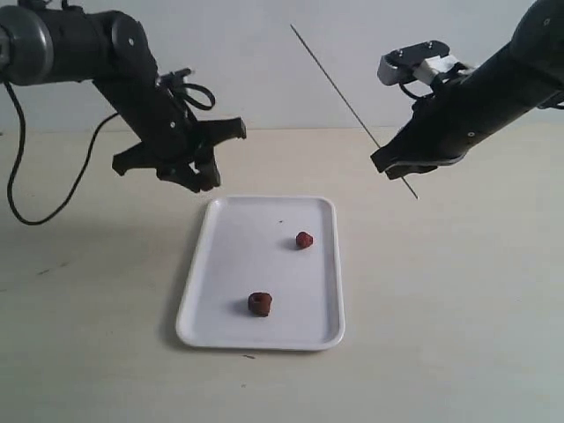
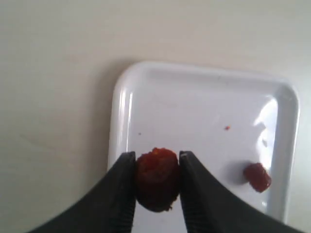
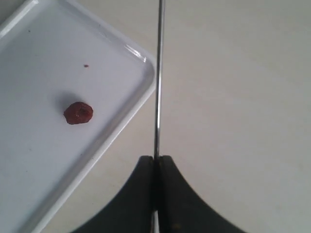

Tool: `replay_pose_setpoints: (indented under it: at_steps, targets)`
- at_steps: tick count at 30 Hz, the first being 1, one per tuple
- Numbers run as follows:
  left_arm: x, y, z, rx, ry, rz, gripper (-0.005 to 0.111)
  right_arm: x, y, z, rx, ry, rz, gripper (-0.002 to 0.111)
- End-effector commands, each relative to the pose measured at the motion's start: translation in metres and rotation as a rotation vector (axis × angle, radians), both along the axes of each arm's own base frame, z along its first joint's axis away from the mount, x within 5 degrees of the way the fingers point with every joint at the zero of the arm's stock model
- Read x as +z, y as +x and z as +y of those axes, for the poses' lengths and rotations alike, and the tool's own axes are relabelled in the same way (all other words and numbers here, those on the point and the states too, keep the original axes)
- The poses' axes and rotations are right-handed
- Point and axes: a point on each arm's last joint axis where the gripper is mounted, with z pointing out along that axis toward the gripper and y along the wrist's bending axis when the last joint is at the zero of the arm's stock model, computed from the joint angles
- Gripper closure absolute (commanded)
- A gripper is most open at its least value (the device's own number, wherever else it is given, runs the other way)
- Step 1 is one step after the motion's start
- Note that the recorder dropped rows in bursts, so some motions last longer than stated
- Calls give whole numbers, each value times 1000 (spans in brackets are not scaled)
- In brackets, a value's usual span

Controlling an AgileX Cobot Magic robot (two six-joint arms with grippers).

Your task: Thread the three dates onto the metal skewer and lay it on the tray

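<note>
My left gripper [image 2: 156, 160] is shut on one dark red date [image 2: 156, 178], held above the far left corner of the white tray [image 2: 194, 111]. In the exterior view this gripper [image 1: 206, 181] hangs over the tray's far left corner, and the date it holds is hidden. Two more dates [image 1: 304, 240] [image 1: 259, 304] lie on the tray [image 1: 247, 256]. My right gripper [image 1: 384, 164] is shut on the thin metal skewer [image 1: 344, 97], which slants up to the left in the air. In the right wrist view the skewer [image 3: 159, 77] runs straight out from the gripper [image 3: 156, 160], past the tray rim [image 3: 141, 53] and a date [image 3: 78, 112].
The tray stands on a pale tabletop [image 1: 458, 308]. A black cable [image 1: 53, 211] loops down from the left arm at the left edge. A tiny dark speck [image 1: 281, 221] marks the tray's far part.
</note>
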Motion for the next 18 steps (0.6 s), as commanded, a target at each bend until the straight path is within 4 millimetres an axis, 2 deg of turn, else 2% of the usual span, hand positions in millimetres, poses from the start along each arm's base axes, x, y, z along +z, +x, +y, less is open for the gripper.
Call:
replay_pose_setpoints:
  at_steps: [1,6,11,15,18]
  targets:
    - [27,15,15,52,-42,-111,76,-15,5,2,-22,53,46,108]
    - [36,25,21,91,-74,-203,76,-27,-3,15,144,140,142,108]
    - [38,29,21,99,-85,-243,76,-23,-17,28,370,258,188,108]
    - [40,29,21,99,-87,-254,76,-23,-19,30,392,284,211,108]
    - [42,28,21,99,-89,-258,76,-30,-18,30,371,295,245,108]
